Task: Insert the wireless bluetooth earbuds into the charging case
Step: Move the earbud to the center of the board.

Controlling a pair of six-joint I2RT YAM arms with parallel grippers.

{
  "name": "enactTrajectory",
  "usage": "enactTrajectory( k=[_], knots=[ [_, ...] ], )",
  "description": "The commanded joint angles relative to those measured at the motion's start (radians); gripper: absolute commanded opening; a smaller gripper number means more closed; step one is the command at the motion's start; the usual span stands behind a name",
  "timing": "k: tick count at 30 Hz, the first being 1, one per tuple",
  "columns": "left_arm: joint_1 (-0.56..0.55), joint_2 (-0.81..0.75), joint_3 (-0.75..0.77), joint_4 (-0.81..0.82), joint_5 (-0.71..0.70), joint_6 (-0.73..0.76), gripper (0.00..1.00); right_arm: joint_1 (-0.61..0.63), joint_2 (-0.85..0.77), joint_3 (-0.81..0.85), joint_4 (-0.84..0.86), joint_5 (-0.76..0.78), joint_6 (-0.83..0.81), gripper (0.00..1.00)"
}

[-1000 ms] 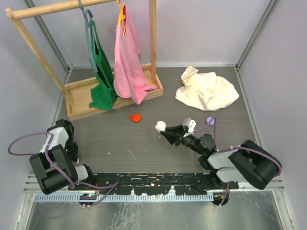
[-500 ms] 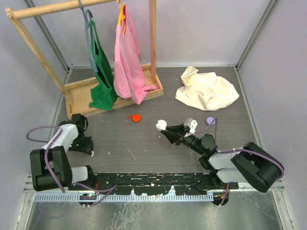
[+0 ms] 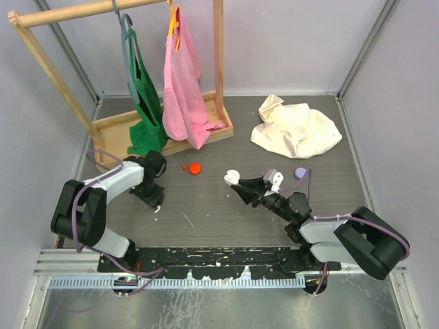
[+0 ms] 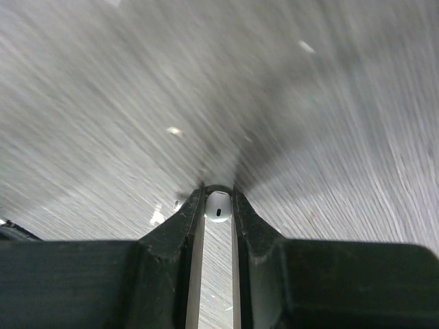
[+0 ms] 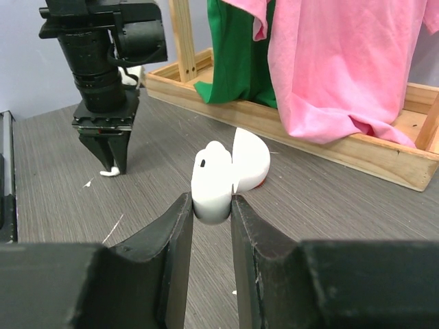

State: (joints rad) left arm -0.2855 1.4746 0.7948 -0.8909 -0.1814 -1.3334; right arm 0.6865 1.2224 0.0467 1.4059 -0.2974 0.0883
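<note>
in left claw (image 4: 218, 195): white earbud (image 4: 218, 208), pinched at the tips, jaws almost closed. in right claw (image 5: 211, 200): white charging case (image 5: 212, 175), lid open, clamped narrowly.

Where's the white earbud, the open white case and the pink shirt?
white earbud (image 4: 218, 205), left wrist view, on its rounded head.
open white case (image 5: 210, 179), right wrist view, on its base half.
pink shirt (image 5: 336, 62), right wrist view, on the middle of the fabric.

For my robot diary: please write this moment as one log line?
left gripper: shut on small white plastic earbud; right gripper: shut on open white round charging case; earbud not yet inside
</note>
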Motion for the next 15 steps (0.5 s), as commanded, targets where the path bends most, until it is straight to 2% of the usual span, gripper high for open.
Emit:
enactTrajectory(
  k=[1, 9, 15],
  knots=[
    [-0.138, 0.076, 0.094, 0.04, -0.007, 0.071, 0.19, 0.005, -0.025, 0.007, 0.03, 0.021, -0.03, 0.08],
    [-0.293, 0.166, 0.178, 0.128, 0.036, 0.216, 0.28, 0.004, -0.033, 0.011, 0.007, 0.028, -0.044, 0.08],
    [-0.305, 0.129, 0.167, 0.178, 0.054, 0.301, 0.53, 0.005, -0.03, 0.017, -0.011, 0.021, -0.051, 0.08]
  ],
)
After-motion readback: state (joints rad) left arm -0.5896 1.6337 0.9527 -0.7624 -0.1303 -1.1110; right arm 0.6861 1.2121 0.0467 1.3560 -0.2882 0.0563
